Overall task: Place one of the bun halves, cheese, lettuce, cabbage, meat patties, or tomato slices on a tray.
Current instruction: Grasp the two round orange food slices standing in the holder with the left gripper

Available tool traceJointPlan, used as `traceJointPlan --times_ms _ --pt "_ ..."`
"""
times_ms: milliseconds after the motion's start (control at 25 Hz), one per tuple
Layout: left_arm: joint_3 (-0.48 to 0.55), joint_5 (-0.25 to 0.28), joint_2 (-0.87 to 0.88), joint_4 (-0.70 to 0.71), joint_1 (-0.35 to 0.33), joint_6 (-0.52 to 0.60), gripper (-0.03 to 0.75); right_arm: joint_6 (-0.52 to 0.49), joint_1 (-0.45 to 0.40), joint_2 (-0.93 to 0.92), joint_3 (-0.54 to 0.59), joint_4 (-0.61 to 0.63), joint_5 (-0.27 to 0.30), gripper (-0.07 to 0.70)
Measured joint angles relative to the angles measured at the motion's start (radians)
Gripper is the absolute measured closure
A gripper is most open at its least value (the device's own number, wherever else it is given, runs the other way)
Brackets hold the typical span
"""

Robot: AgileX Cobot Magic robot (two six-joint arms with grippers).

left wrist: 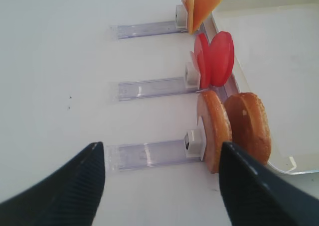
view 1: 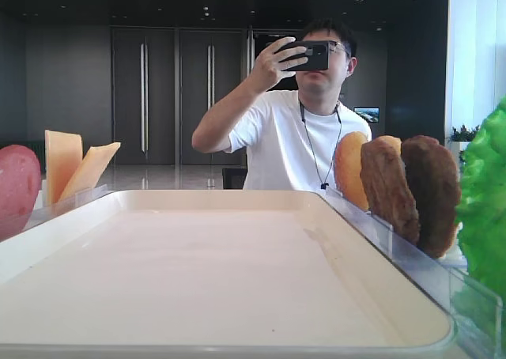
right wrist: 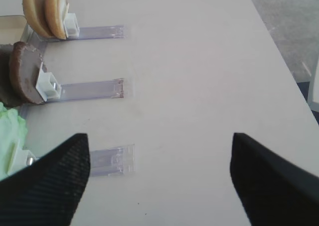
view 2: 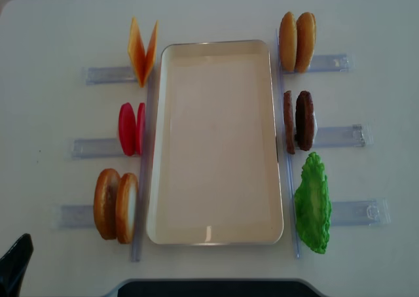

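Tray: centre of table, bare. Left of it, in clear holders, far to near: cheese, tomato slices, bun halves, all upright. Right: second bun pair, patties, lettuce. Left gripper: well above table, fingers wide apart, nothing between, pointing at near-left buns. Right gripper: fingers apart, empty, over table right of lettuce holder.
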Motion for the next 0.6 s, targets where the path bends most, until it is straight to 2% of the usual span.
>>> traceJointPlan --times_ms 240,440,600 --pt "0.0 0.0 0.0 0.0 0.0 0.0 0.171 0.0 0.0 0.0 0.0 0.0 0.0 0.055" --pt "0.0 0.0 0.0 0.0 0.0 0.0 0.118 0.0 0.0 0.0 0.0 0.0 0.0 0.055" --pt "0.0 0.0 0.0 0.0 0.0 0.0 0.111 0.0 0.0 0.0 0.0 0.0 0.0 0.055"
